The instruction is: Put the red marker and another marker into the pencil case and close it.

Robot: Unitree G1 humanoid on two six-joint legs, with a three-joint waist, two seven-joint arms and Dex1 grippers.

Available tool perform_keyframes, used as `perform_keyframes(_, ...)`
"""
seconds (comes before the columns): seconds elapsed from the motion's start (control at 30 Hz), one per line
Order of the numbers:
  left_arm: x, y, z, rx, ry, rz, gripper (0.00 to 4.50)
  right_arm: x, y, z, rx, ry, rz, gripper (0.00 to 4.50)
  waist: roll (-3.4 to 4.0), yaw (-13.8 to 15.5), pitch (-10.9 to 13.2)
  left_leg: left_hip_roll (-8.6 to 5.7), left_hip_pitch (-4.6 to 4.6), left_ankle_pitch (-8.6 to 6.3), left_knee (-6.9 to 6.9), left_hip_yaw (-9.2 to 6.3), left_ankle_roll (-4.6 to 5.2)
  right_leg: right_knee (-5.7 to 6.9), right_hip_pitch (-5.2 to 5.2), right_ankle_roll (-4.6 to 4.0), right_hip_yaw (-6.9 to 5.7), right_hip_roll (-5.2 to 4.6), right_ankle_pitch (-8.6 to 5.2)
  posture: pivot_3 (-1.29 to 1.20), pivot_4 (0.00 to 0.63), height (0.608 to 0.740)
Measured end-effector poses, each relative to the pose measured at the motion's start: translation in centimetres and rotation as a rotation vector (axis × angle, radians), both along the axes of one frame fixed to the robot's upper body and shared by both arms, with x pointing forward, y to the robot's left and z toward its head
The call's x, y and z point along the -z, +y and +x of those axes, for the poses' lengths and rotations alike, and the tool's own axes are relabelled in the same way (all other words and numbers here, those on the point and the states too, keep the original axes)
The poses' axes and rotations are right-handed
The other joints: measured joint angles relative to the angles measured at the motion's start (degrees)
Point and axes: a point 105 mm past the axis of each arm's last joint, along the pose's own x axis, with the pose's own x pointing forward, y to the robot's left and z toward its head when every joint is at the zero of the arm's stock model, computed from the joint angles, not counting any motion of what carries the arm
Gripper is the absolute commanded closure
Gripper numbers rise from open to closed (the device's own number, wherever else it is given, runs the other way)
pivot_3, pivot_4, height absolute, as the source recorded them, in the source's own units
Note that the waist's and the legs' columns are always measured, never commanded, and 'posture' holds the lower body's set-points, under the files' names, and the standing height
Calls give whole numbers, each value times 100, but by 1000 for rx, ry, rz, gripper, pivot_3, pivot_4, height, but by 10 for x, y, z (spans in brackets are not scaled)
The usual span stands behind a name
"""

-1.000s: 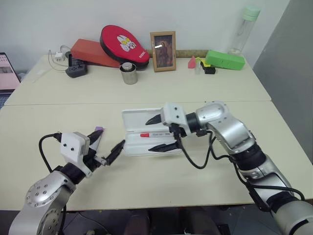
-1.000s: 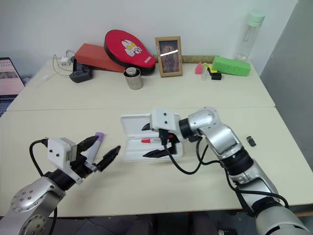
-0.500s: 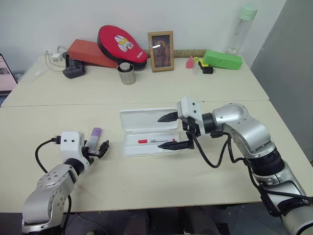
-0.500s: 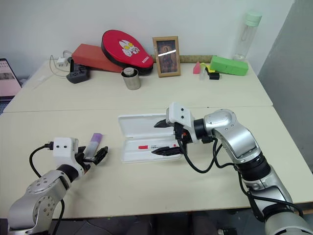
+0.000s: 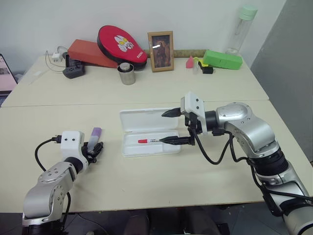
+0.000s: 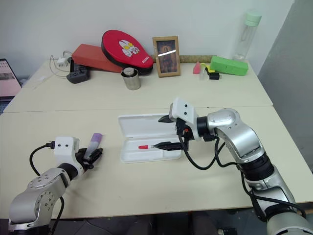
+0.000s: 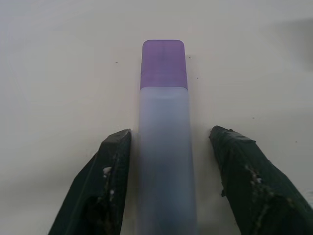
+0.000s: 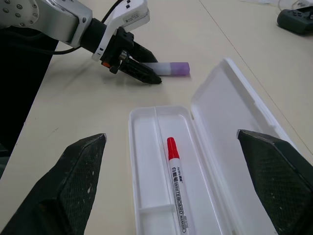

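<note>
The pencil case [image 5: 146, 119] lies open mid-table, lid flat behind its tray. In the tray rests the red marker [image 5: 154, 140], cap toward the left; it also appears as the red marker [image 8: 177, 169]. My right gripper [image 5: 163, 127] hovers open above the case's right end, nothing between its fingers. The other marker [image 5: 94, 136], pale with a purple cap, lies on the table left of the case. My left gripper [image 7: 170, 133] sits low on the table with a finger on each side of the barrel, small gaps showing on both sides.
Along the back of the table stand a red pad [image 5: 122, 44], a red box [image 5: 90, 51], a metal cup [image 5: 126, 73], a photo frame [image 5: 162, 51], a green box [image 5: 222, 59], a bottle [image 5: 241, 27] and a black game controller.
My left gripper came down to the table and its fingers narrowed around the purple-capped marker. My right gripper drew slightly right along the case, still open.
</note>
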Motion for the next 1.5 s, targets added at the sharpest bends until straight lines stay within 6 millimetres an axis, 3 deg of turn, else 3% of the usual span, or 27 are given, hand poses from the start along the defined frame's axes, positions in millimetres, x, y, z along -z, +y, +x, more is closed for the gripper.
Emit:
perform_keyframes(0.13,0,0,0,-1,0,3,3285,0,1,-1,-5,4,6,0,0,0,0,0,0,0,0,0,0,0,0,0,0,-1,0,0,150,740)
perform_keyframes(0.43,-1,2,-2,29,2,47,3306,-2,1,-2,-17,17,21,0,0,-4,0,0,0,0,0,1,0,0,-1,0,1,-1,0,0,150,740)
perform_keyframes(0.6,-18,-4,-13,241,-41,124,3306,-11,-11,-10,-32,59,84,0,3,11,2,8,-7,-1,-5,2,-1,-6,-3,-4,-3,-8,-2,0,150,740)
perform_keyframes(0.83,-48,-55,-41,763,-55,170,3306,-5,-35,-23,-18,114,89,0,10,29,6,4,-12,-2,-4,19,-2,-11,-3,-4,-7,-10,-3,0,150,740)
perform_keyframes(1.0,-65,-91,-33,1017,-74,202,3306,-1,-42,-23,46,105,97,0,12,21,8,-4,-12,-2,-3,25,-1,-7,-3,-3,-9,10,-4,0,150,740)
perform_keyframes(1.13,-60,-112,-22,1186,-20,268,3306,-1,-47,-26,111,86,112,0,12,16,8,-9,-14,-2,-3,28,-1,-7,-5,-3,-8,16,-4,0,150,740)
perform_keyframes(1.5,-40,-107,8,1365,102,445,3306,-2,-59,-34,240,59,126,0,12,0,9,-11,-16,-2,0,37,0,-3,-12,-3,-10,30,-5,0,150,740)
